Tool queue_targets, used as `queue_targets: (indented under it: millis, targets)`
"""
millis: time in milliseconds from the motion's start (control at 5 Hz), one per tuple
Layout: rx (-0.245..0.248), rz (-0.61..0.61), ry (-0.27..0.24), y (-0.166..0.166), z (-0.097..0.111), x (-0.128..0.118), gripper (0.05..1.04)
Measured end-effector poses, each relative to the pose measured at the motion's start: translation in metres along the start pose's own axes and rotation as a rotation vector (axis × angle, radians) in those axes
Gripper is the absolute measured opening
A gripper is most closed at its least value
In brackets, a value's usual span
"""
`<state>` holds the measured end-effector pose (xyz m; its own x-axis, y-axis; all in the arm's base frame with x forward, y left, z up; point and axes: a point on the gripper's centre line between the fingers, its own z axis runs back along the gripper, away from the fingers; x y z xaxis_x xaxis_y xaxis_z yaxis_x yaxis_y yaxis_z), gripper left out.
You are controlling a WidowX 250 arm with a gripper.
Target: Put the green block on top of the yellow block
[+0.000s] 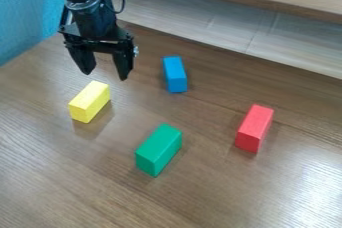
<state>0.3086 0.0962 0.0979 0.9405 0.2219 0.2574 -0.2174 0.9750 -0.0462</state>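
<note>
Gripper (105, 73) spread wide, holding nothing, hanging just beside yellow block (89, 101)

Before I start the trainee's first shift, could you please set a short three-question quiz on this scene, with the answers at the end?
1. True or false: the green block rests on the tabletop, apart from the yellow block.
2. How is the gripper?
A) Shut on the blue block
B) Open, with nothing between its fingers
C) Shut on the yellow block
3. Fill in: the rightmost block in the camera view is coloured ____.

Key: 1 true; 2 B; 3 red.
</note>
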Motion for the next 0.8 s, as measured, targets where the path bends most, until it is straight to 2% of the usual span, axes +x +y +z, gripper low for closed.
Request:
queue_targets:
  millis: [600,800]
  targets:
    - [-0.015,-0.021,0.055,-0.017,-0.018,-0.015,1.0]
    - [-0.043,-0.054,0.06,-0.03,-0.019,-0.02,1.0]
